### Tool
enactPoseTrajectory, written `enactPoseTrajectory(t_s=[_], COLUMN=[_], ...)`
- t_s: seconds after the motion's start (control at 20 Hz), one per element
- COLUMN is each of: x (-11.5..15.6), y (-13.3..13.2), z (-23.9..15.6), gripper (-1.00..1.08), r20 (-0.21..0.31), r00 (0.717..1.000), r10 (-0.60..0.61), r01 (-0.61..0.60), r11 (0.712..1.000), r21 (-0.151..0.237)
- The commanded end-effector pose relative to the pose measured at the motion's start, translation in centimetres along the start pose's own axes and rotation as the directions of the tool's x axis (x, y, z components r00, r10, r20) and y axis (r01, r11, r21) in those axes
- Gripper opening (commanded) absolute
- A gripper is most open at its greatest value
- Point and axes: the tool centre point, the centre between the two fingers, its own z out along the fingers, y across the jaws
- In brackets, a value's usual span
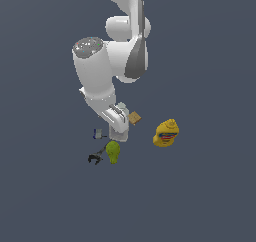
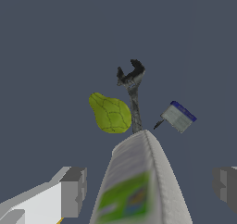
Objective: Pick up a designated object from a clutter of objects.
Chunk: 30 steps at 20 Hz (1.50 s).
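Note:
The designated object (image 1: pixel 98 133) is a tiny dark-blue and whitish-grey item on the floor, just to the exterior view's left of my gripper (image 1: pixel 118 128). It also shows in the wrist view (image 2: pixel 178 116), beyond the fingers and apart from them. My gripper (image 2: pixel 149 188) is open. Its fingers (image 2: pixel 73 190) stand on either side of the white bottle with the green label (image 2: pixel 139 181), not the blue item. In the exterior view the bottle is mostly hidden under the hand.
A green pear-like lump (image 1: pixel 113 152) (image 2: pixel 110 113) and a black tool (image 1: pixel 95 158) (image 2: pixel 131 79) lie just past the bottle. A tan block (image 1: pixel 134 118) and a yellow container (image 1: pixel 166 133) lie to the exterior view's right.

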Motion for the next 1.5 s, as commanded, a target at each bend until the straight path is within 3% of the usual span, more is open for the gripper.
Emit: enactPoseTrajectory(t_s=[0.0, 0.3, 0.75, 1.1, 1.45], x=[0.3, 0.8, 1.2, 1.3, 1.3], y=[0.8, 2.9, 6.3, 8.0, 8.6], z=[1.5, 5.0, 9.6, 11.6, 12.2], gripper=[1.0, 1.0, 1.0, 1.0, 1.0], r20=[0.001, -0.002, -0.019, -0.033, -0.038], r00=[0.996, 0.958, 0.842, 0.767, 0.739], r10=[0.087, 0.286, 0.539, 0.641, 0.673], r01=[-0.087, -0.286, -0.539, -0.642, -0.674], r11=[0.996, 0.958, 0.842, 0.766, 0.739], r21=[-0.002, -0.011, -0.024, -0.028, -0.029])
